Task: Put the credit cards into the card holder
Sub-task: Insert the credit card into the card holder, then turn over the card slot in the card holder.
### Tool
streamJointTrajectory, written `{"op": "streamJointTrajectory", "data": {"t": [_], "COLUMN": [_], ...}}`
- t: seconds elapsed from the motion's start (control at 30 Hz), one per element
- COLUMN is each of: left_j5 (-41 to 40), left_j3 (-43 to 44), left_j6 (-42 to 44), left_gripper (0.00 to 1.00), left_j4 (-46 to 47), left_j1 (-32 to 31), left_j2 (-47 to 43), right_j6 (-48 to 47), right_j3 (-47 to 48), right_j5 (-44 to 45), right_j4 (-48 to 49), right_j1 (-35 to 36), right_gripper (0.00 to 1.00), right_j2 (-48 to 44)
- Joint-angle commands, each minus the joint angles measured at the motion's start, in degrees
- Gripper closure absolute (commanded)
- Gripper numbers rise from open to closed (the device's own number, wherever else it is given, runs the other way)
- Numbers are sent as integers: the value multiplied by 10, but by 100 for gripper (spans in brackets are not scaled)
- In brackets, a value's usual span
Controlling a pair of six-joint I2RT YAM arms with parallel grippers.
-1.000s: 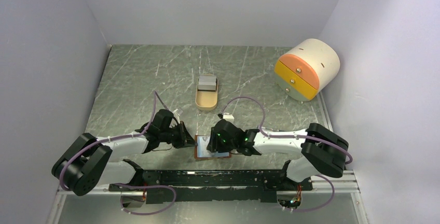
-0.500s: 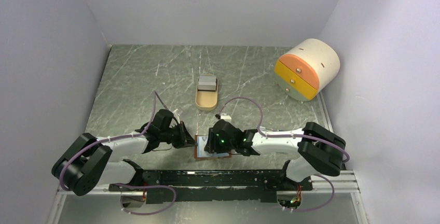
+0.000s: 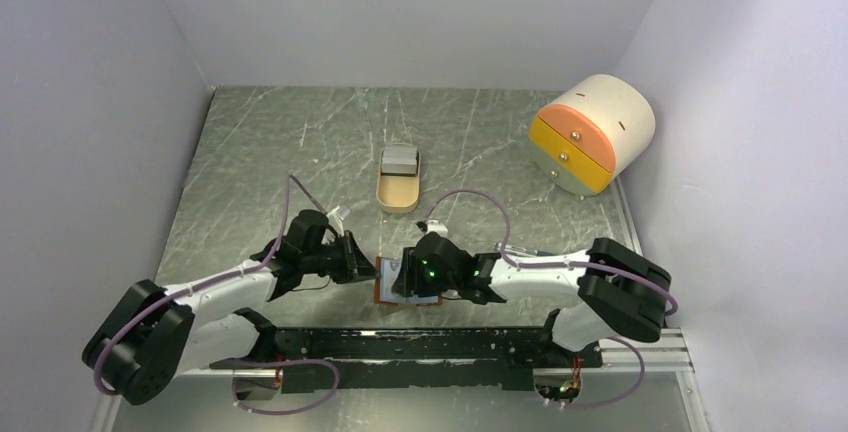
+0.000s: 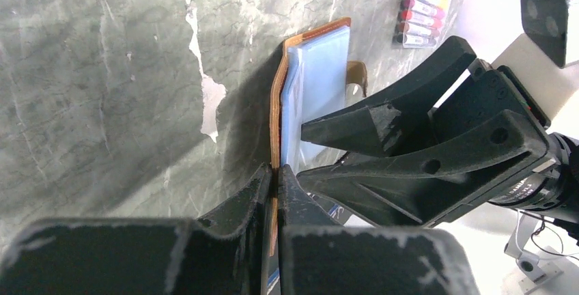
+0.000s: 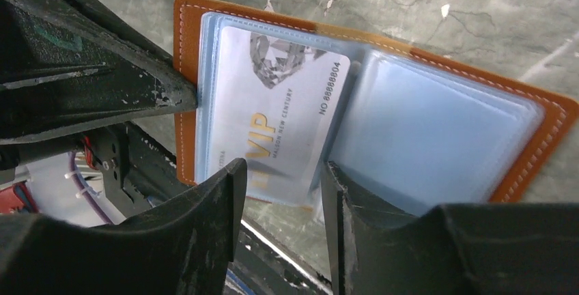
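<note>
1. We see the brown leather fold-open card holder (image 5: 539, 138) spread open between the two grippers, its clear plastic sleeves facing the right wrist camera.
2. A grey-white plastic credit card (image 5: 273, 104) with gold "VIP" lettering lies in the sleeve page on the left gripper's side. It is inside the sleeve.
3. The right gripper (image 5: 283, 186) has its fingers apart, the card's near end in the gap.
4. The left gripper (image 4: 276, 172) is clamped on the holder's leather edge.
5. Beyond both grippers on the grey-green marble table (image 3: 260, 152) stands a tan oval tray (image 3: 398, 204). Coloured pens (image 4: 425, 1) lie past the right gripper.
</note>
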Motion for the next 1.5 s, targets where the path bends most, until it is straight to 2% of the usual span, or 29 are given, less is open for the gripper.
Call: {"op": "streamJointTrajectory", "data": {"t": [0.0,0.17,0.4,0.43,0.6,0.8,1.03,1.2,1.47], "left_j5": [17,20,46,51,70,74,76,72,72], "left_j3": [19,22,23,22,12,8,10,10,-3], "left_j6": [0,0,-12,-12,-26,-31,-30,-32,-40], "left_gripper": [91,91,91,86,75,72,73,90,91], "left_j4": [-14,-12,22,29,73,104,123,124,131], "left_j1": [3,4,4,3,3,3,2,-1,-3], "left_j2": [-18,-21,8,11,14,30,63,58,12], "right_j6": [6,22,23,25,24,27,29,25,21], "right_j3": [-9,-20,-21,-23,-40,-66,-84,-84,-89], "right_j5": [35,43,37,38,46,26,13,7,-3], "right_j4": [-45,-37,7,11,28,71,106,116,138], "right_j1": [-1,0,-1,-1,-5,-15,-20,-22,-28], "right_gripper": [51,50,50,51,60,64,64,64,63], "right_j2": [-47,-92,-64,-61,-56,-41,-34,-24,-14]}}
